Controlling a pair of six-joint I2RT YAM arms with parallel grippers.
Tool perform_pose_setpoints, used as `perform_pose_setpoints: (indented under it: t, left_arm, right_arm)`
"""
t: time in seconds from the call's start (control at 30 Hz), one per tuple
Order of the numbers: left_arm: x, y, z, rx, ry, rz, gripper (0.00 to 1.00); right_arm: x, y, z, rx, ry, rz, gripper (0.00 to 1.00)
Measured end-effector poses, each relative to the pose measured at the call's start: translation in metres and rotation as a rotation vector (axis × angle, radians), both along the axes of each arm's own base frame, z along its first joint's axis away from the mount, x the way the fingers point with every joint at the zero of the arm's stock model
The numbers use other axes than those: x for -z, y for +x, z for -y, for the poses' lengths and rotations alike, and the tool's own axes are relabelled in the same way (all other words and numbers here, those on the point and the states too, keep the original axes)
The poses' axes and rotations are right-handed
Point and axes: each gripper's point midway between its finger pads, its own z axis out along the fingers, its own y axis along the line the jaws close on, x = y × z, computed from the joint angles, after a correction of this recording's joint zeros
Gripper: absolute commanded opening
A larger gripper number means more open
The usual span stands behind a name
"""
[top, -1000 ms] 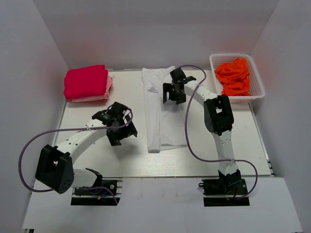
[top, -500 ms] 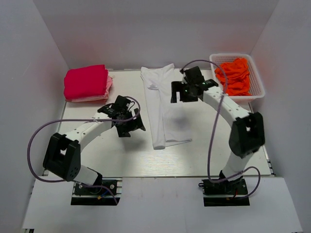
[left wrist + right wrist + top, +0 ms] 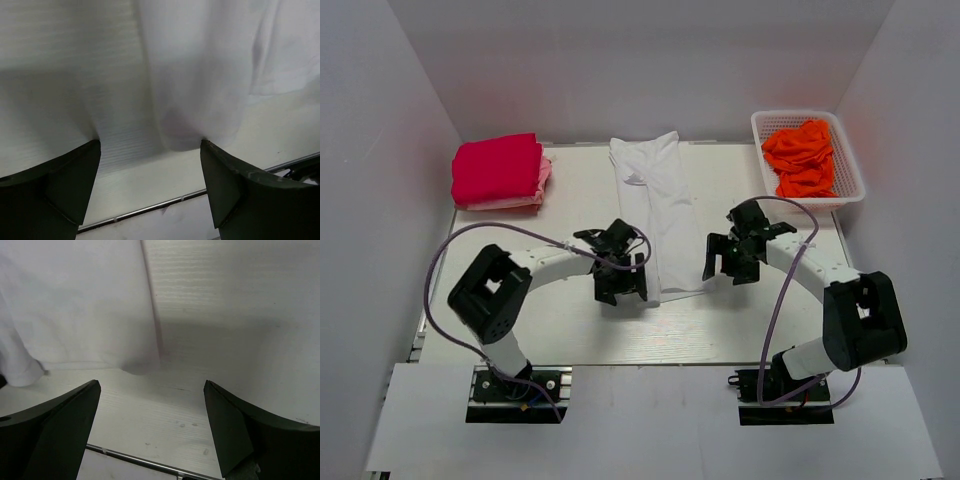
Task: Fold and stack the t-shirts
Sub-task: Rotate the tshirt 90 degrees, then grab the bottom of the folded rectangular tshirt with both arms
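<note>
The white t-shirt [image 3: 660,205] lies folded into a long strip down the middle of the table. Its near hem shows in the left wrist view [image 3: 200,75] and the right wrist view [image 3: 80,305]. My left gripper [image 3: 623,280] is open and empty, low at the hem's left corner. My right gripper [image 3: 725,258] is open and empty, low just right of the hem's right corner. The folded crimson-pink shirt [image 3: 497,168] lies on a paler pink one [image 3: 544,175] at the back left. Orange shirts [image 3: 802,157] lie crumpled in the basket.
The white lattice basket [image 3: 852,166] stands at the back right by the wall. The table's near edge with a metal rail [image 3: 150,207] runs just below both grippers; the rail also shows in the right wrist view [image 3: 135,460].
Both grippers have moved toward the near end of the white shirt. The shirt's near part has shifted slightly right.
</note>
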Motion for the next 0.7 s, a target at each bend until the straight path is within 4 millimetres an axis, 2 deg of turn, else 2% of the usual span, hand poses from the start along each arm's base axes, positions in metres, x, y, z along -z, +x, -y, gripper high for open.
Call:
perform_pose_setpoints:
  t: [0.07, 0.13, 0.17, 0.2, 0.3, 0.4, 0.5, 0.6, 0.63, 0.7]
  left_arm:
    - [0.002, 0.003, 0.013, 0.020, 0.025, -0.002, 0.88]
    - [0.003, 0.004, 0.022, 0.032, 0.048, -0.005, 0.78]
    - [0.004, 0.005, 0.024, 0.030, 0.062, -0.004, 0.78]
    - [0.005, 0.005, 0.024, 0.034, 0.076, 0.001, 0.72]
    - [0.008, 0.004, 0.022, 0.030, 0.116, 0.004, 0.61]
    - [0.010, 0.003, 0.018, 0.029, 0.140, 0.006, 0.61]
    - [0.010, 0.000, 0.019, 0.038, 0.150, 0.015, 0.63]
    - [0.010, -0.003, 0.021, 0.049, 0.160, 0.022, 0.63]
    - [0.010, -0.004, 0.022, 0.055, 0.163, 0.025, 0.63]
    - [0.010, -0.005, 0.022, 0.060, 0.168, 0.026, 0.61]
  right_arm:
    - [-0.005, 0.002, -0.003, 0.000, 0.021, 0.016, 0.88]
    - [-0.006, 0.004, -0.003, 0.004, 0.036, 0.024, 0.85]
    - [-0.006, 0.005, -0.003, 0.005, 0.039, 0.025, 0.85]
    - [-0.006, 0.005, -0.003, 0.009, 0.046, 0.023, 0.83]
    - [-0.002, 0.002, -0.002, 0.016, 0.055, 0.014, 0.77]
    - [0.002, -0.002, -0.002, 0.018, 0.070, -0.002, 0.74]
    - [0.005, -0.004, -0.004, 0.013, 0.080, -0.010, 0.66]
    - [0.008, -0.003, -0.007, 0.007, 0.094, -0.015, 0.64]
    - [0.011, -0.003, -0.008, 0.005, 0.099, -0.020, 0.58]
    - [0.019, -0.004, -0.009, -0.001, 0.101, -0.035, 0.51]
